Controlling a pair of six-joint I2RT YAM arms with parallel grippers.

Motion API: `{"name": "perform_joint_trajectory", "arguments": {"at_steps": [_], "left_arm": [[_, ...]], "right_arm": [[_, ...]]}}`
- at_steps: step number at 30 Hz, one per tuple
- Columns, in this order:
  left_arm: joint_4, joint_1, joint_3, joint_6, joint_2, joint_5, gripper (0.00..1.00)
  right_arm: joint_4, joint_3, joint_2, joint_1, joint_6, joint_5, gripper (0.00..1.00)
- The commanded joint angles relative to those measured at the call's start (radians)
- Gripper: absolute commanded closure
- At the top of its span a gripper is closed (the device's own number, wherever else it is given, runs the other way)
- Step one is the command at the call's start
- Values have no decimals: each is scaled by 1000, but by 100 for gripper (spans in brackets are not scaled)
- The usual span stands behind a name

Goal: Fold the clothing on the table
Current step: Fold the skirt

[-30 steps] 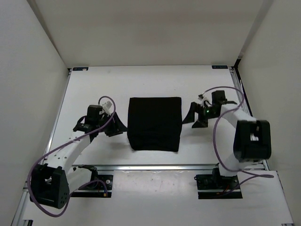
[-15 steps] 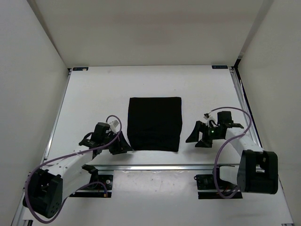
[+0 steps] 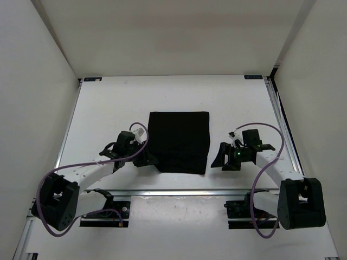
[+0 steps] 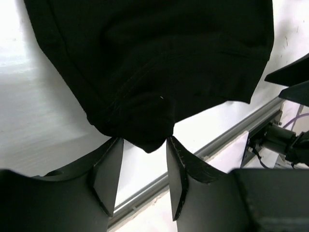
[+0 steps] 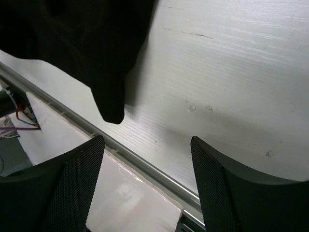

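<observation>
The white bench (image 3: 108, 108) carries the black clothing (image 3: 179, 141) at its middle. The left pincer (image 4: 144, 144) straddles the near-left corner, spread. The right pincer (image 5: 147, 140), also spread, sits beside the near-right corner. A corner grasp seems in hand; next, both must pinch.

Boxed in by plain white walls (image 3: 43, 49) left, back and right. Fitted with small black pieces (image 3: 92, 79) at both far corners, hard against the rear.
</observation>
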State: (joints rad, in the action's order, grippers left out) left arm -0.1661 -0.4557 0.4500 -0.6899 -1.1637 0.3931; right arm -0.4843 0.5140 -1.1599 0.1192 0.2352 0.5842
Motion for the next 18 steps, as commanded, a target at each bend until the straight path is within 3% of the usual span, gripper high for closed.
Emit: {"name": "perform_joint_trajectory", "arguments": {"at_steps": [1,4,8,13,15,18], "left_arm": [[5,-8,32,9,21,-39,49],[-36,5,29,-6,91,-57,52],[-49,47,3,-36,194,-43,73],[-43,63,4,-36,201,-45,78],[-13,46,9,-36,164,-28,74],[2,29,35,-16,90,-4,57]], "right_arm": [[65,3,19,29,38,-70,22],[105,-8,-1,31,43,-60,22],[165,-5,-49,59,33,-17,22],[237,-17,-76,57,84,-18,22],[239,-16,-93,50,73,-14,22],[240,6,-124,89,59,-14,22]]}}
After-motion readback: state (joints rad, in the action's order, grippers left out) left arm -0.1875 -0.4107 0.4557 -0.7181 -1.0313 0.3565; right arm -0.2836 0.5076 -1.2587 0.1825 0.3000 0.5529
